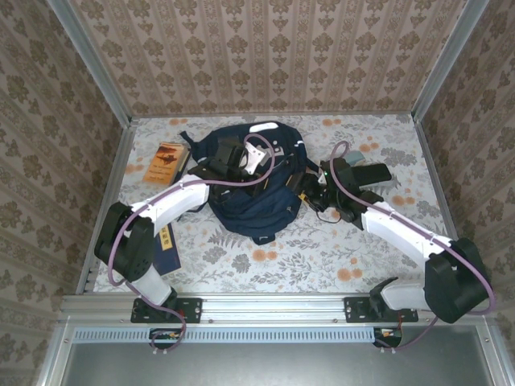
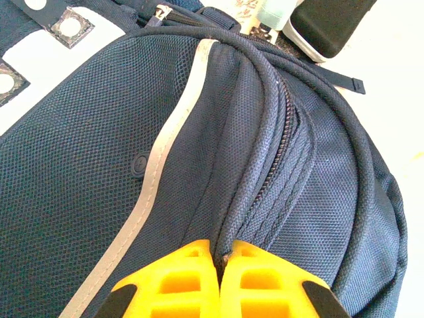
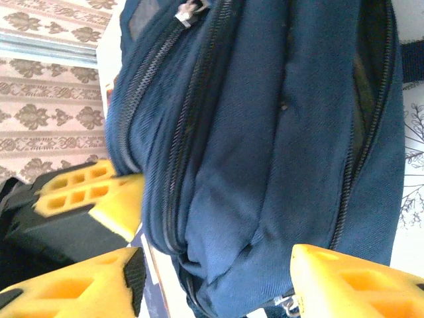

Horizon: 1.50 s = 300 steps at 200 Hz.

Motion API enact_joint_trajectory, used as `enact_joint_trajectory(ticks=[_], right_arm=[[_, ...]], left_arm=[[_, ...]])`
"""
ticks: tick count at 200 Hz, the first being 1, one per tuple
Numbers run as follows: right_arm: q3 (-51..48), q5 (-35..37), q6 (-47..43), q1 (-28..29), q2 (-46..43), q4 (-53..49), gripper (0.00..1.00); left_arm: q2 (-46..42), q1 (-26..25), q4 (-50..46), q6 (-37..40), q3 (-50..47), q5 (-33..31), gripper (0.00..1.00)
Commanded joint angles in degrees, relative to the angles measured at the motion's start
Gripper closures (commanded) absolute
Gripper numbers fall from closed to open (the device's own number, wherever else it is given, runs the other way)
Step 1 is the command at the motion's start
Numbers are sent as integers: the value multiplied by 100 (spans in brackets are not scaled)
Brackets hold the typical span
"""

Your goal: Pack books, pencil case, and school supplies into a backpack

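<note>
The backpack [image 1: 245, 213] is navy fabric, lying flat in the middle of the surface [image 1: 265, 261]. A white reflective stripe [image 2: 156, 179] runs down its mesh front, with grey patches [image 2: 69, 26] on a white panel beside the stripe. A closed zip [image 2: 281, 132] follows the thick corded ridge along its side. The orange-brown book [image 1: 166, 161] lies to the far left of the backpack, just beside it. The navy book [image 1: 167, 251] lies to its near left, partly under my left arm. The black pencil case [image 1: 372, 173] sits to the right of the backpack, a little apart from it.

The surface is pale cloth printed with grey leaves and orange flowers. Walls [image 1: 265, 48] papered in beige damask stripes close in three sides, and a metal frame [image 1: 273, 307] edges the near side.

My left gripper [image 2: 220, 265] sits on top of the backpack, its yellow fingers [image 2: 175, 278] pressed together and pinching the corded ridge by the zip. My right gripper [image 3: 212, 291] is at the backpack's right end with its fingers [image 3: 351, 285] spread well apart, gripping nothing. The bag's lower corner lies between them, and I cannot tell whether either finger touches the fabric.
</note>
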Motion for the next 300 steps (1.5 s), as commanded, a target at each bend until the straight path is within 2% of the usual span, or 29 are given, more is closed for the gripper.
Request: enact_joint_trajectory(ticks=[1,61,73,95,113,136,156,179,217,250,300], right_arm=[[243,-317,-60,-109,283,-34,44],[221,-534,-189,-119,671,103,50],[148,-616,-120,-119,726,297,56],[62,-879,15,-98,805,838,78],[48,-1006,76,-21,802,1197,90],[169,-1016,84,164,782,1330,94],[370,-995,100,374,868,1390,95],[577,-1042,211,562,1035,1599,98],[965,-1270,412,798,1395,1988,100],[1281,-1566,588,994,1781,2300,100],[1590,-2033,777,1207,2218,2606,100]], left_arm=[[-344,32,297,92,41,325,100],[-393,24,252,57,29,326,100],[-396,24,261,33,32,326,100],[-449,24,232,-141,56,211,100],[-614,24,75,-469,71,-119,81],[-960,24,-424,-1028,59,-775,60],[-1417,3,-904,-1574,-134,-1140,51],[-2106,-225,-1258,-2080,-534,-1492,47],[-3037,-933,-1659,-3181,-1231,-2141,46],[-3528,-1507,-1527,-4112,-1854,-2577,50],[-3541,-1899,-1526,-4589,-2058,-3060,57]])
